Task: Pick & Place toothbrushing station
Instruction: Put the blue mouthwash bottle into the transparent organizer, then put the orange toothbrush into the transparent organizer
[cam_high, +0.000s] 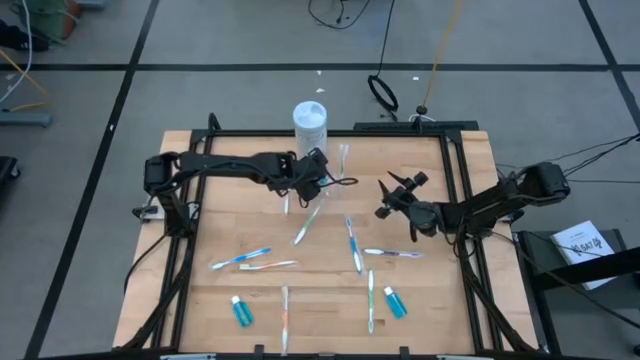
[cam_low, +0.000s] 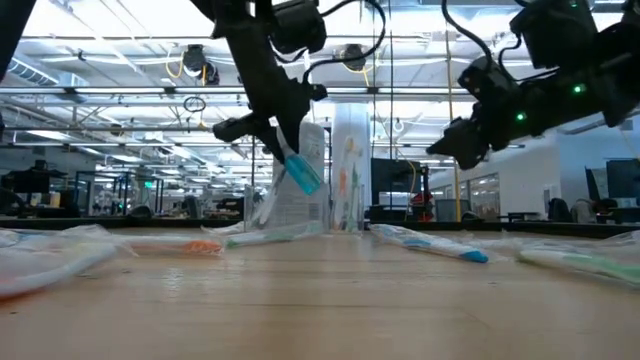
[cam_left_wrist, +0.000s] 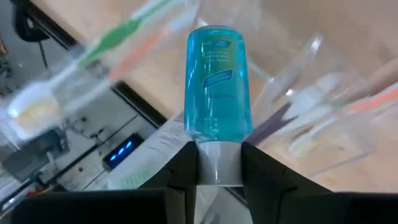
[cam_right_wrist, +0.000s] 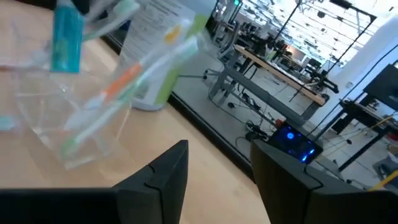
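Clamped on the white cap of a small blue bottle (cam_left_wrist: 219, 81), your left gripper (cam_high: 318, 178) hangs near the white jar (cam_high: 310, 118) at the table's (cam_high: 230, 230) far edge in the high view. Your right gripper (cam_high: 392, 197) hovers apart to the right, its jaws spread and holding nothing. Toothbrushes (cam_high: 240, 259) and two more blue bottles (cam_high: 241, 311) lie scattered on the wood.

From the low view, you see the bottle hanging tilted in front of the jar, with the clear toothbrushing station (cam_low: 350, 170) standing just beside it.

Your left wrist view shows both fingers (cam_left_wrist: 183, 171) pinching the cap, the station's clear compartments right behind the bottle with brushes inside.

Your right wrist view shows parted fingers (cam_right_wrist: 168, 171), the station (cam_right_wrist: 74, 118) ahead holding orange and green brushes.
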